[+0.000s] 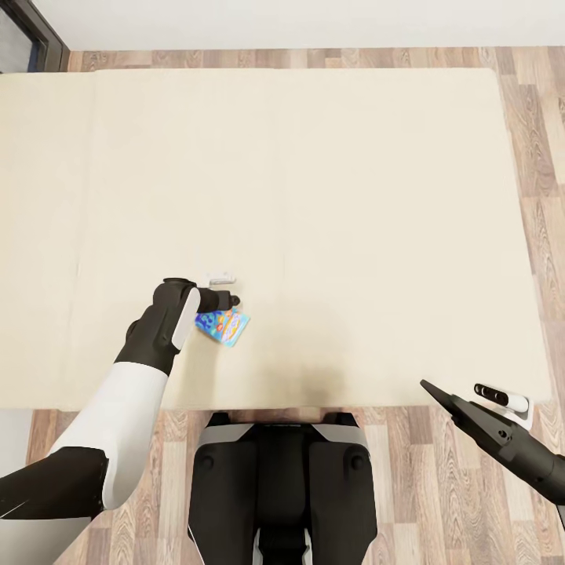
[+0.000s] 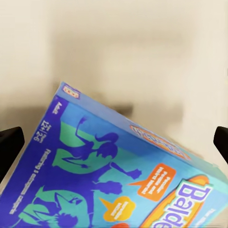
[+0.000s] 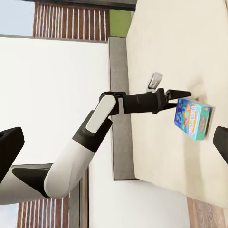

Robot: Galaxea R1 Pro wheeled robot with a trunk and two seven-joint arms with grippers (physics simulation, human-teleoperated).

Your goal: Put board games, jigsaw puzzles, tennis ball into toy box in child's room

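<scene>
Board game (image 1: 224, 326) is resting on the bed (image 1: 353, 196), not gripped by the open left end effector (image 1: 232, 301); right end effector (image 1: 435, 392) state cannot be told.

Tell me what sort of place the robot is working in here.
Most likely a bedroom. A large low bed with a plain beige mattress spreads across the head view, on a wood-plank floor. A blue cartoon-printed board game is on the mattress at the left end effector, which hints at a child's room.
</scene>
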